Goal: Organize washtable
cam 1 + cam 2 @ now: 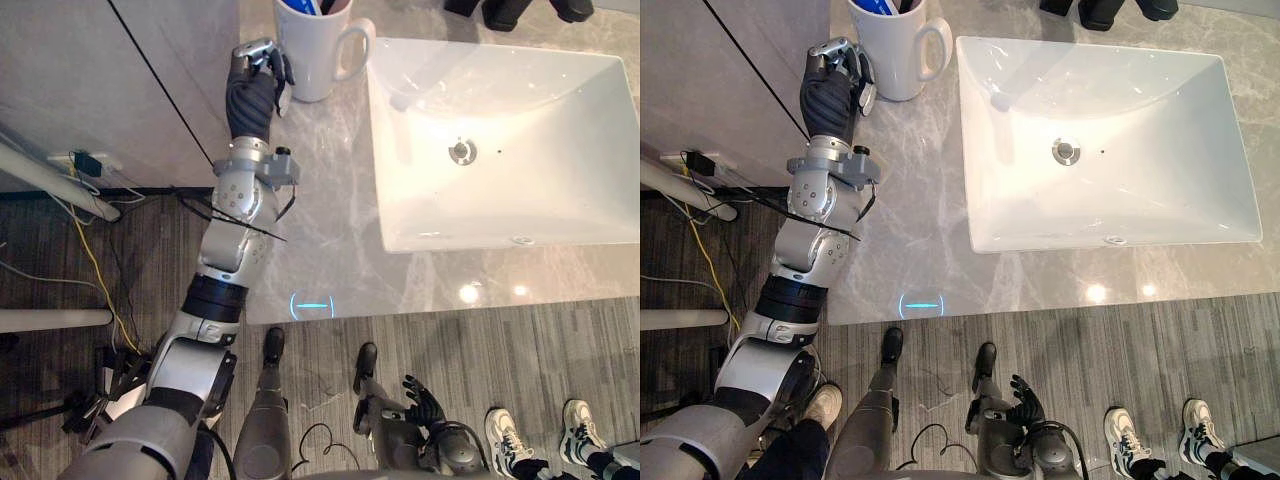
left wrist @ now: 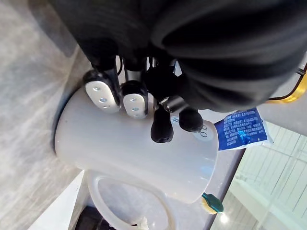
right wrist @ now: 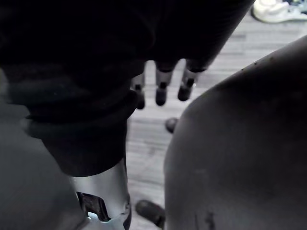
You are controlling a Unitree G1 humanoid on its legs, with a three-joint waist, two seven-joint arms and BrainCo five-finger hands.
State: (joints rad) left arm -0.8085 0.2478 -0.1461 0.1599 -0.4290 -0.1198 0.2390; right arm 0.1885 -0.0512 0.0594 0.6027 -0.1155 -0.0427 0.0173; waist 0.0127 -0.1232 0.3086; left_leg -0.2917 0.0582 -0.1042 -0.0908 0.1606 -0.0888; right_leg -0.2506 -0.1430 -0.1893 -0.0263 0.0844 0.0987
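Note:
A white mug with a handle stands on the grey marble counter, just left of the sink. A blue tube sticks out of the mug, and a small green and yellow tip shows at its rim. My left hand is at the mug's left side, away from the handle. Its nearly closed fingers rest their tips on the mug's wall without wrapping round it. My right hand hangs low over the floor in front of the counter, its fingers relaxed and holding nothing.
A white rectangular sink with a metal drain fills the counter's right half. Dark objects stand behind it. A wall panel lies left of the mug. A person's white shoes are on the floor at lower right.

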